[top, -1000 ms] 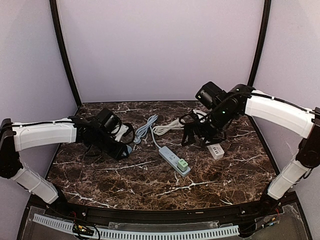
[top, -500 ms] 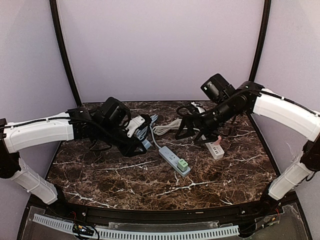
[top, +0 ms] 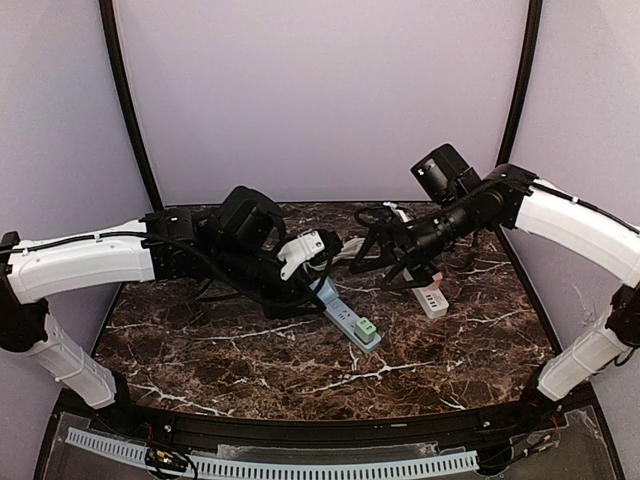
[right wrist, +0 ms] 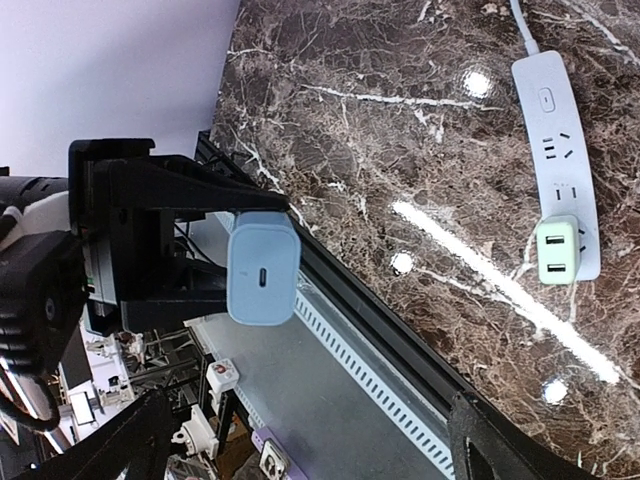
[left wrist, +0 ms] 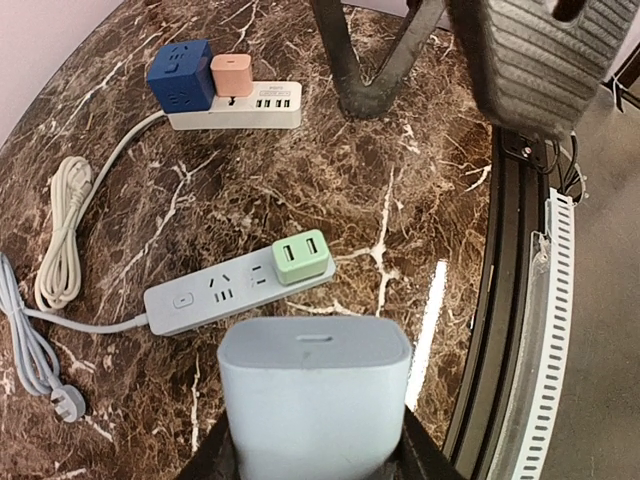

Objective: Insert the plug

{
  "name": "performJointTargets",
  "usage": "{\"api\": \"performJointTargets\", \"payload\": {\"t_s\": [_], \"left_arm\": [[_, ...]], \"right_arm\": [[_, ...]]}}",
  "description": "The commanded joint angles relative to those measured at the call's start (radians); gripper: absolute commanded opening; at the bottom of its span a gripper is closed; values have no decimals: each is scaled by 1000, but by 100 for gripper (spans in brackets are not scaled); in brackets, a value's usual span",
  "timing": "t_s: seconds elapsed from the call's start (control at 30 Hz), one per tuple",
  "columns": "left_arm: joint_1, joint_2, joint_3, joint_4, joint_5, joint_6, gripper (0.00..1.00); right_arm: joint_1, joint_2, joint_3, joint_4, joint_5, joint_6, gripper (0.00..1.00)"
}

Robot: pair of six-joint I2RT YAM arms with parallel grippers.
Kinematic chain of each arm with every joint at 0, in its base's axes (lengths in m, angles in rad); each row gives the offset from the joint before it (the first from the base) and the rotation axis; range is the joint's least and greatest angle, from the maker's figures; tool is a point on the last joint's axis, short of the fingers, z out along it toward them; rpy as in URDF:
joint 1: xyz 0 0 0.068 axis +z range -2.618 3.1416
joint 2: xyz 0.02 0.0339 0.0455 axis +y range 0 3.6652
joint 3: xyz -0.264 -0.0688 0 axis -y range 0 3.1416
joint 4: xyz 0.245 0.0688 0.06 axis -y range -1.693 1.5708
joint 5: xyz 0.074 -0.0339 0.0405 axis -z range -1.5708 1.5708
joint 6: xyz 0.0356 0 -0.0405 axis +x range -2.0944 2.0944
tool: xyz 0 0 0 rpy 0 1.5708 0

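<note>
Left end effector (left wrist: pixel 315 455) is clamped on the blue plug (left wrist: pixel 315 380), held up toward the right end effector to hand it over. Right end effector (right wrist: pixel 310 445) has jaws apart, empty.

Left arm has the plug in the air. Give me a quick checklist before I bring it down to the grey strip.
1. Grip: ok. The left gripper is shut on the blue adapter, and the adapter sits square between the fingers.
2. Free socket: ok. The grey power strip shows two bare sockets beside the green adapter.
3. Prong direction: cannot tell. The prongs are hidden in every view.
4. Alignment over a socket: not ok. In the left wrist view the strip lies ahead of the adapter, not under it.
5. Strip braced: not ok. The right gripper hangs open near the white strip and holds nothing.
</note>
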Motion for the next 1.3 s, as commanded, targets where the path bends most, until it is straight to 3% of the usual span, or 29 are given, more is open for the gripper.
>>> {"api": "performJointTargets", "payload": {"t_s": [0.0, 0.6, 1.27], "left_arm": [[-17, 34, 62, 26, 3, 46, 1], [-77, 128, 172, 80, -7, 80, 1], [-88, 195, 239, 54, -59, 85, 1]], "right_arm": [[-11, -39, -33, 68, -99, 39, 95], [-11, -55, -136, 194, -134, 176, 79], [-11, -38, -148, 208, -111, 222, 39]]}}
